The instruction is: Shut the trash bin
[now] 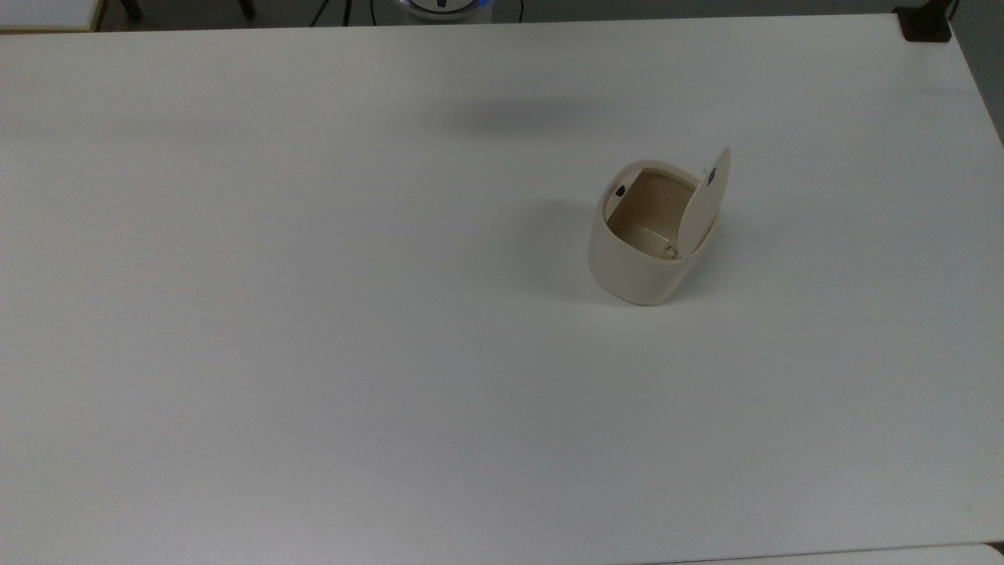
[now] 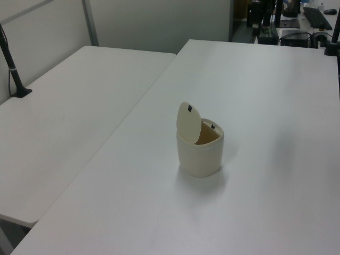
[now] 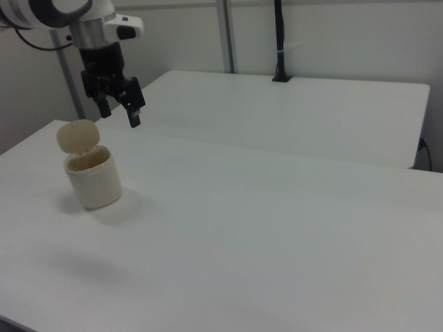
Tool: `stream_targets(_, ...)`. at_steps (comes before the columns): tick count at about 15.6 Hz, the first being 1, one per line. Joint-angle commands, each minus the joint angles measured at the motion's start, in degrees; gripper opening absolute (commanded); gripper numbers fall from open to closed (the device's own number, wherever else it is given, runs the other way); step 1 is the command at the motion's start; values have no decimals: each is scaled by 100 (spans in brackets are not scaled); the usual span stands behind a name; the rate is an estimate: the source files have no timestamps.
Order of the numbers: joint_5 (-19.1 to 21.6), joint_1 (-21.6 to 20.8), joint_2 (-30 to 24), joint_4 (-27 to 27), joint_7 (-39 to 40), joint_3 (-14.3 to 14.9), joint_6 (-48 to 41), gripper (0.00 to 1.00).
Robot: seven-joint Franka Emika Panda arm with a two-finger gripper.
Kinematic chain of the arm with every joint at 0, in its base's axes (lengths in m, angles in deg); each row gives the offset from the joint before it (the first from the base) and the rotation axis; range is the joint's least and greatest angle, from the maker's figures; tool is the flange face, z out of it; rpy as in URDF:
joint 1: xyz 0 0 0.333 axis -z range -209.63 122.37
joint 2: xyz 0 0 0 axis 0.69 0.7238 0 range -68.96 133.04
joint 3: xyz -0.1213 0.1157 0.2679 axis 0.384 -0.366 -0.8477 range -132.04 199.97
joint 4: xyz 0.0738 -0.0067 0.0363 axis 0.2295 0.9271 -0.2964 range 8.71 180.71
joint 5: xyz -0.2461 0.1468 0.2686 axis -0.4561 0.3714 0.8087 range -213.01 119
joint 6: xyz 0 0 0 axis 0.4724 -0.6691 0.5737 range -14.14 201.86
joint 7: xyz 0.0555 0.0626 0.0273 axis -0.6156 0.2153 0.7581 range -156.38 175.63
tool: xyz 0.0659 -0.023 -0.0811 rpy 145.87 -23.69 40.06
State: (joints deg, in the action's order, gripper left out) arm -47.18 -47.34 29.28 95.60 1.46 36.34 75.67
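The trash bin (image 1: pixel 639 259) stands alone on the white desk (image 1: pixel 314 314), toward the top view's right. Its lid (image 1: pixel 706 200) is up, almost vertical on the hinge, and the tan inside is open to see. In the right view the gripper (image 3: pixel 119 111) hangs in the air above and just to the right view's right of the bin, touching nothing, with its fingers (image 3: pixel 136 109) spread wide and empty. To close it well, I think the arm should come behind the raised lid, push its upper edge gently forward over the opening, then press down near the small dark latch (image 1: pixel 620 191). A strong sideways push could tip this light bin.
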Motion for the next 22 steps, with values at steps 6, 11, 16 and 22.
stream_targets(6,35,72,-76,121,70,-35,22,100)
stream_targets(11,0,37,12,121,43,-71,31,100)
stream_targets(16,26,19,65,121,262,-71,-4,97)
stream_targets(22,26,-1042,240,121,1840,675,-110,100)
